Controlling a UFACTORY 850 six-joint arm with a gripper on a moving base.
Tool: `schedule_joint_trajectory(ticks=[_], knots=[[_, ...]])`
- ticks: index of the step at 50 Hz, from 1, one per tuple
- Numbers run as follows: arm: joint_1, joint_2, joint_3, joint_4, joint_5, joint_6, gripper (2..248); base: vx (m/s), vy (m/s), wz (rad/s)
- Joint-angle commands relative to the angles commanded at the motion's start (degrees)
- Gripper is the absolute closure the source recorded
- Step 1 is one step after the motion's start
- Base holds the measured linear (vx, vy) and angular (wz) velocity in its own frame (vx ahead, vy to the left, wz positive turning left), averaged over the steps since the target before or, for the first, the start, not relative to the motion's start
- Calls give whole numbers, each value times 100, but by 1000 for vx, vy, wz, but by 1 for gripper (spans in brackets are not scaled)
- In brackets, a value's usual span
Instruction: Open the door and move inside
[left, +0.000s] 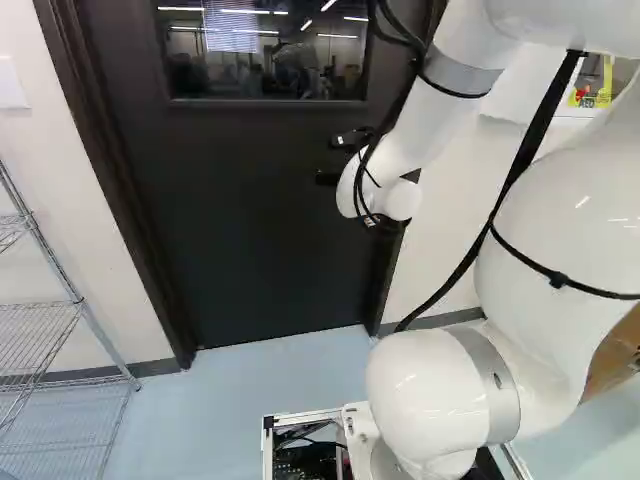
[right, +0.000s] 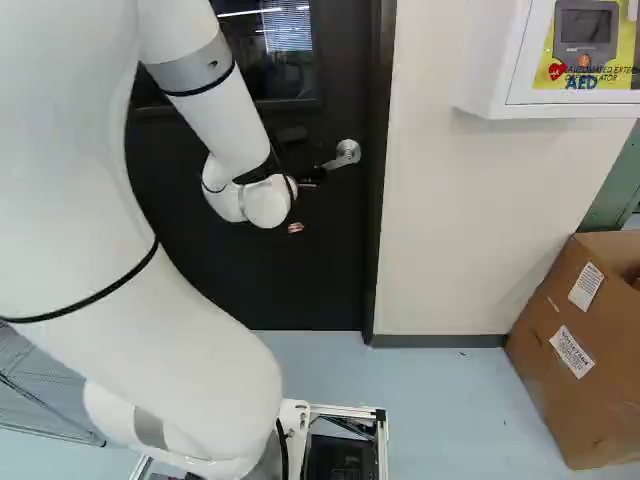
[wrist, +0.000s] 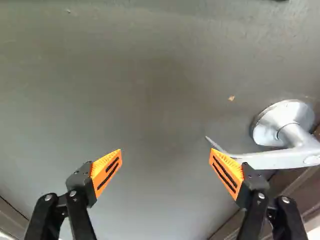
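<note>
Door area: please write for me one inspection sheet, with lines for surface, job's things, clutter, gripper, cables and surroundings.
Surface: light blue floor in front of the door.
Job's things: dark door with a window, closed; silver handle on it.
Clutter: cardboard box on the floor, at the right of the right base view.
Gripper: gripper open, nothing between its fingers; one finger overlaps the handle in the wrist view, contact cannot be told.
Cables: black cable hangs along the arm.
Surroundings: wire rack left of the door; white cabinet on the wall to its right.
</note>
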Motion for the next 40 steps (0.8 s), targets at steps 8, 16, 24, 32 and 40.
schedule_joint_trajectory(ticks=[8,16,24,32,40], knots=[[-5,-119,-7,0,0,0,3,0,0,0],[-12,-237,-23,0,0,0,3,0,0,0],[-14,-264,-20,0,0,0,3,0,0,0],[-45,-132,116,0,0,0,3,0,0,0],[-102,157,331,0,0,0,3,0,0,0]])
